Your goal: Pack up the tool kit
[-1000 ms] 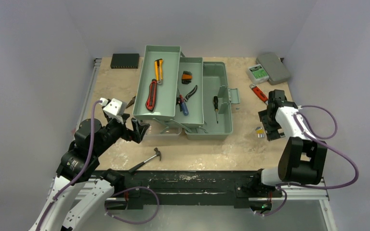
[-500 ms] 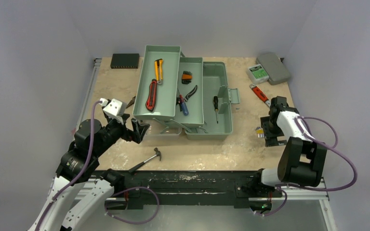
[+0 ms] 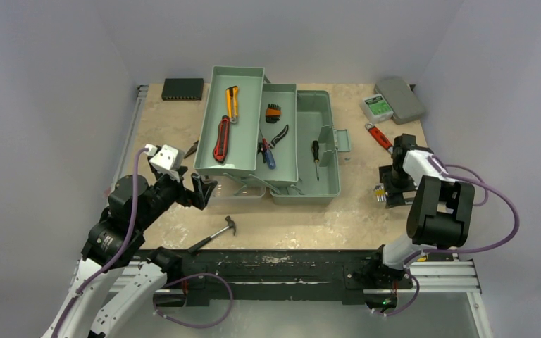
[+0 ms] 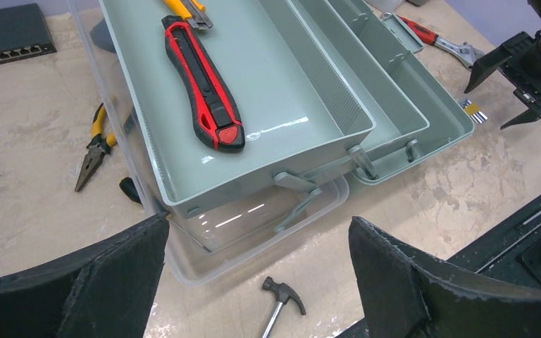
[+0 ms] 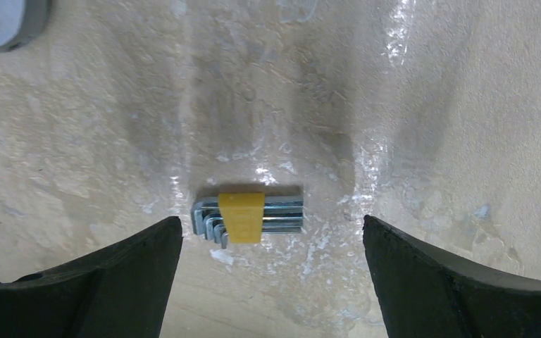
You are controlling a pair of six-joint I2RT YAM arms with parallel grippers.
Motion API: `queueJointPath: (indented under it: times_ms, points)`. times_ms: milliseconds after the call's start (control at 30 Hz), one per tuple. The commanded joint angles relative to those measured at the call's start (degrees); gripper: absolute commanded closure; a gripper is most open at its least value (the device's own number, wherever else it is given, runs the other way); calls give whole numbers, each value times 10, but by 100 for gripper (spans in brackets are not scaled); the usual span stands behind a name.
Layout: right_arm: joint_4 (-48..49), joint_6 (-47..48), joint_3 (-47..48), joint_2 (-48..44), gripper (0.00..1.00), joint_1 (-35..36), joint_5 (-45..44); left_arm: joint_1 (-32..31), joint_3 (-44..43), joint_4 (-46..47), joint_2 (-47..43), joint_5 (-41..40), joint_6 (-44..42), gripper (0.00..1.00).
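My right end effector [image 5: 271, 220] wide open, empty, hovering over counter [image 5: 113, 127]. Hex key set [image 5: 243, 217] flat directly beneath, centred between fingers, long axis running finger to finger; likely needs wrist turn. Open toolbox [image 3: 324, 116] to my left. Left end effector [image 4: 259, 220] wide open, empty, farther off.

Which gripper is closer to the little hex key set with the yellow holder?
Right. The right gripper hangs open directly over the hex key set. The left gripper sits across the table, at the toolbox's near left corner.
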State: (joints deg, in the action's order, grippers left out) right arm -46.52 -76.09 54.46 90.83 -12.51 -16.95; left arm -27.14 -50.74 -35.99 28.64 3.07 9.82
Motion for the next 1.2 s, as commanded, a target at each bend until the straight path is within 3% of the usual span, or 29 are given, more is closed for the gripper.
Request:
queueJointPath:
  times_ms: [0, 400, 533, 667, 800, 1167]
  points:
    - [-12, -15, 36, 3, 4, -3, -30, 3, -4, 4, 0, -5, -9, 5]
    - [1, -31, 27, 49, 9, -1, -22, 6, -3, 3, -1, -4, -9, 5]
    - [24, -24, 18, 56, 33, -2, -18, 5, -3, 4, 0, -3, -9, 5]
    - [28, -22, 15, 68, 38, -2, -13, 5, -3, 4, 0, -5, -10, 5]
    - [47, -17, 0, 58, 49, -1, -10, 6, -4, 3, 1, -4, -10, 5]
    - [23, 2, 8, -30, 52, -3, -3, 7, -5, 4, 4, -3, -10, 5]
